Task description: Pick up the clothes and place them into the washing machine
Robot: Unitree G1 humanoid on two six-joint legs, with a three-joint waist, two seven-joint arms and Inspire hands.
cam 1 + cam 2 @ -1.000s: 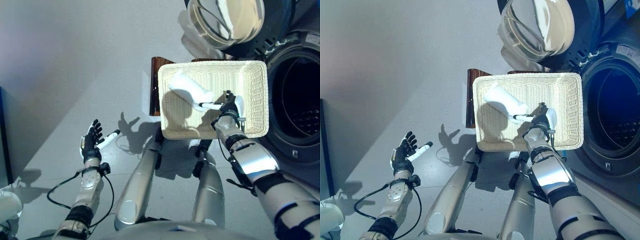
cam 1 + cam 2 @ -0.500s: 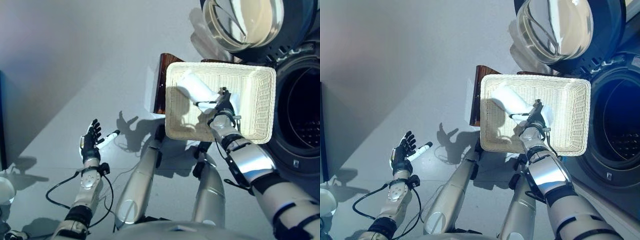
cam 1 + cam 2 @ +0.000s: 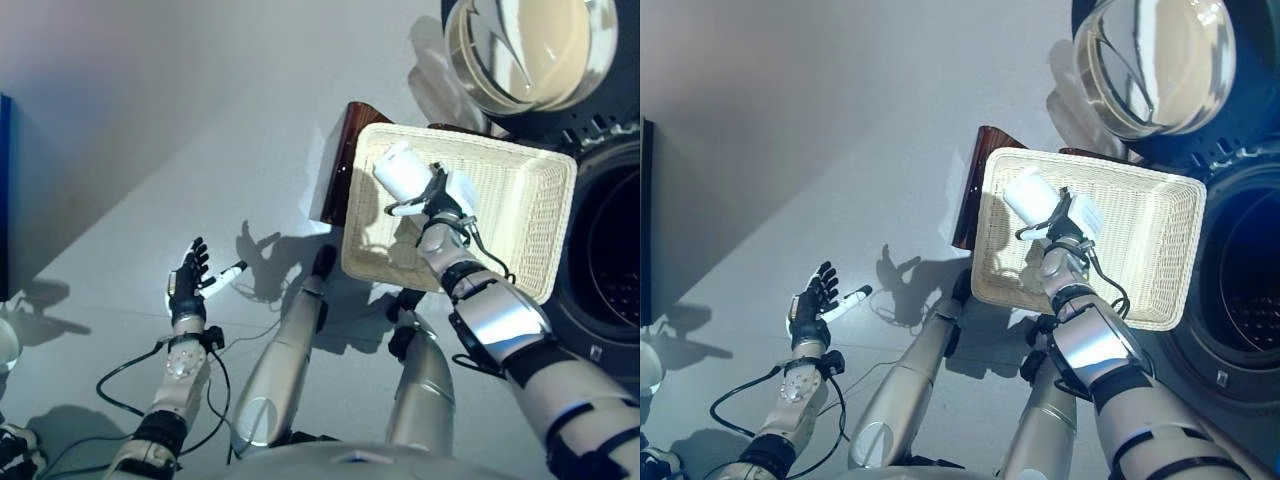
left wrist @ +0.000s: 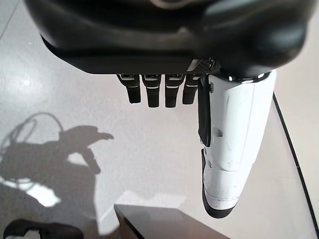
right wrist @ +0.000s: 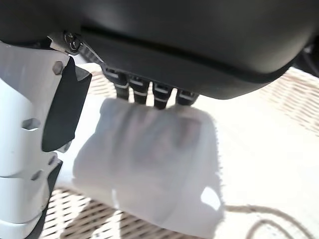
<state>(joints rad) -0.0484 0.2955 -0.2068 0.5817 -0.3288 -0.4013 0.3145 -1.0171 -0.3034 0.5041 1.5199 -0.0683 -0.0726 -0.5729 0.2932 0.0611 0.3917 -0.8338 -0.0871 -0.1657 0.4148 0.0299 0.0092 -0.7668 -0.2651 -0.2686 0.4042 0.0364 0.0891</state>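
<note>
My right hand (image 3: 441, 200) reaches into the white wicker basket (image 3: 530, 215), its fingers (image 5: 149, 92) extended above the white rolled cloth (image 3: 402, 172) that lies in the basket's far left corner; whether they grip it I cannot tell. My left hand (image 3: 186, 285) hangs over the grey floor (image 3: 150, 120), fingers straight, holding nothing. The washing machine (image 3: 605, 250) stands just right of the basket, its door (image 3: 530, 50) swung open.

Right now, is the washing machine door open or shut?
Open: the round glass door is swung clear, and the dark drum opening shows beside the basket.
</note>
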